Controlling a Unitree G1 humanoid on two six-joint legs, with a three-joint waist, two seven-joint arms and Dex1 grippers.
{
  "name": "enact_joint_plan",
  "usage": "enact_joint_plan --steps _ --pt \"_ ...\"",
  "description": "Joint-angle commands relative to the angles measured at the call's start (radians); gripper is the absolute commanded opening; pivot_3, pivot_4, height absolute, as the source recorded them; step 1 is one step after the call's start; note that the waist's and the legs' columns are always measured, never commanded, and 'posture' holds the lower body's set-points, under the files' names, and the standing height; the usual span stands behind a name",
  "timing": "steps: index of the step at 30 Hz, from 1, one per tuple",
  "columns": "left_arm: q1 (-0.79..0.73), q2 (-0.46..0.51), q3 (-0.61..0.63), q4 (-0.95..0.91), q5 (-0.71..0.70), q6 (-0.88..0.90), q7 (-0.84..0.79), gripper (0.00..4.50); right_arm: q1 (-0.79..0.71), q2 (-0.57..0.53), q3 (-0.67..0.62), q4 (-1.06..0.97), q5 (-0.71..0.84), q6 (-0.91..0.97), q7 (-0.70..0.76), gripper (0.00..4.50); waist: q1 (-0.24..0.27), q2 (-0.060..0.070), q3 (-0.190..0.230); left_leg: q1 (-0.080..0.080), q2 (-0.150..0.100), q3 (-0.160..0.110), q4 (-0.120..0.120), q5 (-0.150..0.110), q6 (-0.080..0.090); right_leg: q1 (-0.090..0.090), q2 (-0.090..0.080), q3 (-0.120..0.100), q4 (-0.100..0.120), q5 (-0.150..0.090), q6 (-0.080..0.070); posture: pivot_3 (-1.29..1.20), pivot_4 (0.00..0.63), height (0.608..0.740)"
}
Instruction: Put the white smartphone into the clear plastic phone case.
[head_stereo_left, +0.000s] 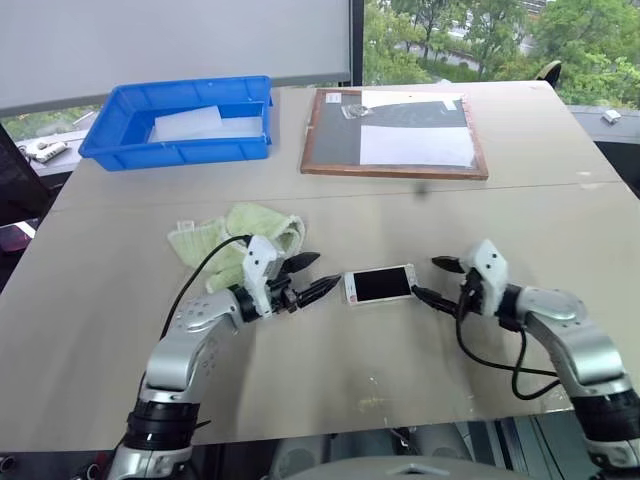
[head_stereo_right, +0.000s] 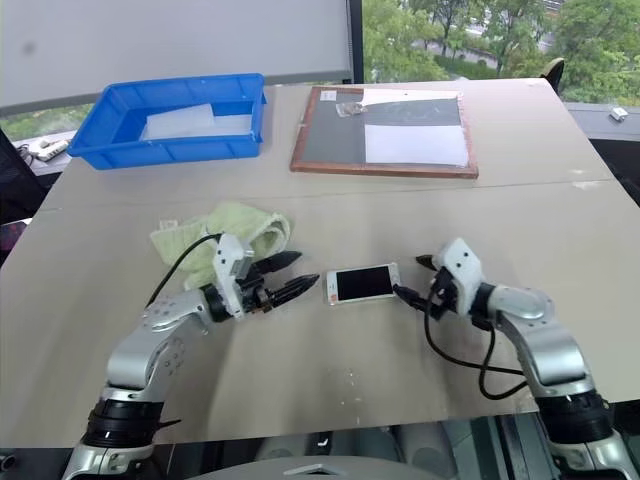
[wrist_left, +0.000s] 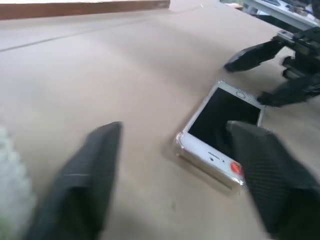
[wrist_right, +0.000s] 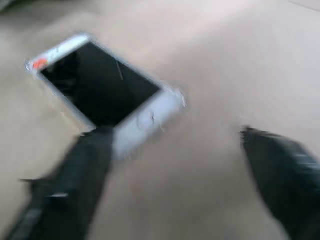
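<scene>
The white smartphone (head_stereo_left: 380, 285) lies flat and screen up near the middle of the table. A thin clear rim, the clear plastic phone case (wrist_left: 206, 167), shows around its edges and seems to wrap it. My left gripper (head_stereo_left: 326, 271) hovers just to the left of the phone's end. It is open, touching nothing. To the right of the other end my right gripper (head_stereo_left: 423, 278) is open too, with its lower fingertip close to the phone. In the right wrist view the phone (wrist_right: 100, 85) lies just beyond one finger.
A green cloth (head_stereo_left: 235, 235) lies behind my left gripper. At the back left stands a blue bin (head_stereo_left: 100, 135) holding a frosted white sheet (head_stereo_left: 190, 125). A wood-framed board (head_stereo_left: 395, 170) lies at the back centre. The table's front edge runs just below my arms.
</scene>
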Motion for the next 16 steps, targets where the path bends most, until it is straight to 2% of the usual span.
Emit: enact_joint_plan --steps 1,4,9,16 --pt "0.06 0.04 0.05 -0.092 -0.051 0.005 -0.027 4.43 0.079 -0.045 -0.13 -0.118 0.069 -0.007 0.011 4.5 -0.001 0.0 0.005 0.0 0.0 0.0 0.0 0.0 0.0 0.0 0.0 0.0 0.0 -0.002 -0.001 0.0 0.15 0.74" --pt "0.135 0.083 0.075 -0.139 -0.067 0.018 -0.033 4.43 0.186 -0.087 -0.222 -0.202 0.109 -0.018 0.033 4.5 -0.003 0.0 0.007 0.001 0.001 0.001 0.0 0.0 0.0 0.0 0.001 0.0 0.001 -0.004 0.0 0.0 0.15 0.74" --pt "0.265 0.133 0.129 -0.198 -0.078 0.012 -0.038 4.43 0.363 -0.094 -0.392 -0.308 0.168 -0.006 0.018 4.5 -0.002 0.0 0.008 0.001 0.003 0.001 0.001 0.0 0.0 0.0 0.003 -0.001 0.001 -0.005 0.0 0.0 0.15 0.74" --pt "0.333 0.138 0.195 -0.192 -0.101 -0.006 -0.042 4.43 0.465 -0.082 -0.482 -0.345 0.198 -0.017 -0.001 4.5 0.0 0.0 0.008 0.001 0.004 0.003 0.003 0.0 0.0 0.0 0.002 0.0 0.002 -0.005 0.0 0.0 0.15 0.74"
